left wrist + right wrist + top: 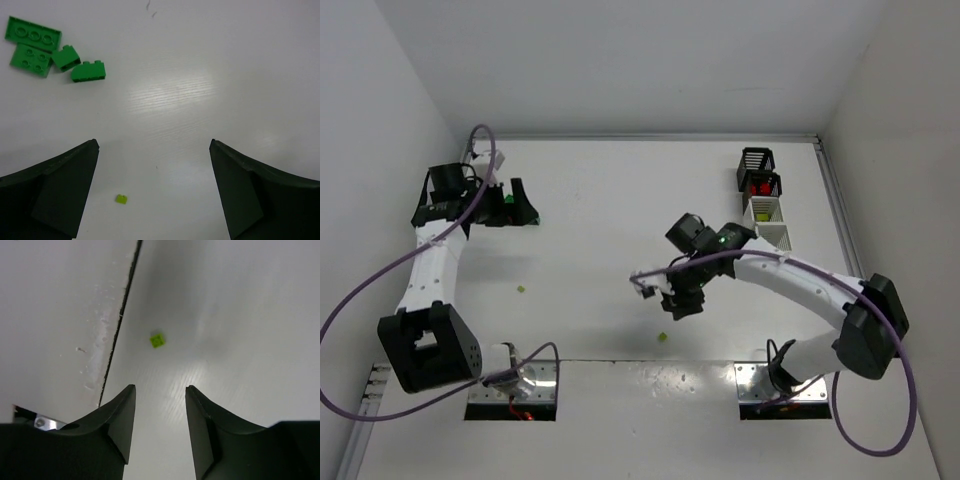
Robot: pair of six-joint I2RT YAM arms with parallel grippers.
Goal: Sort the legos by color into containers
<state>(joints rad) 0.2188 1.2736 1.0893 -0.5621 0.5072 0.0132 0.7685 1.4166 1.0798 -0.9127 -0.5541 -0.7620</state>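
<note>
**A:** L gripper, status?
**B:** L gripper (154,147) is spread wide w/ nothing held. Its fingers (50,195) hang over bare table (210,75), far-left area.
**A:** Legos near it?
**B:** Wrist cam shows a green clump upper left, well ahead of the tips. Two green plates (33,34) lie side by side, and two green bricks (88,71) sit tight against their right side. There's also a tiny lime lego (121,199) low betw the fingers, touching neither.
**A:** Overhead view?
**B:** A left lime lego (521,290) lies alone on the left half, nearer the bases than the L gripper. Can't tell if it's the same one the wrist cam sees.
**A:** R gripper?
**B:** R gripper (160,390) is partly open w/ a narrow gap and nothing in it. It hangs abt mid-table, toward the near edge.
**A:** Anything below it?
**B:** A right lime lego (157,340) lies alone on the table just beyond the tips, apart from both. It's near the seam (120,325), on the table side.
**A:** Bins?
**B:** Four in a row at the far right, each touching the next. Far to near:
- black bin (745,158)
- 2nd black bin (775,180) w/ red inside
- white bin (778,205) w/ lime-yellow inside
- 2nd white bin (780,238)

Can't tell what's in the far black one.
**A:** Grippers vs. the row?
**B:** R gripper is left of it and nearer the bases, not touching. L gripper is well apart, across the table.
</note>
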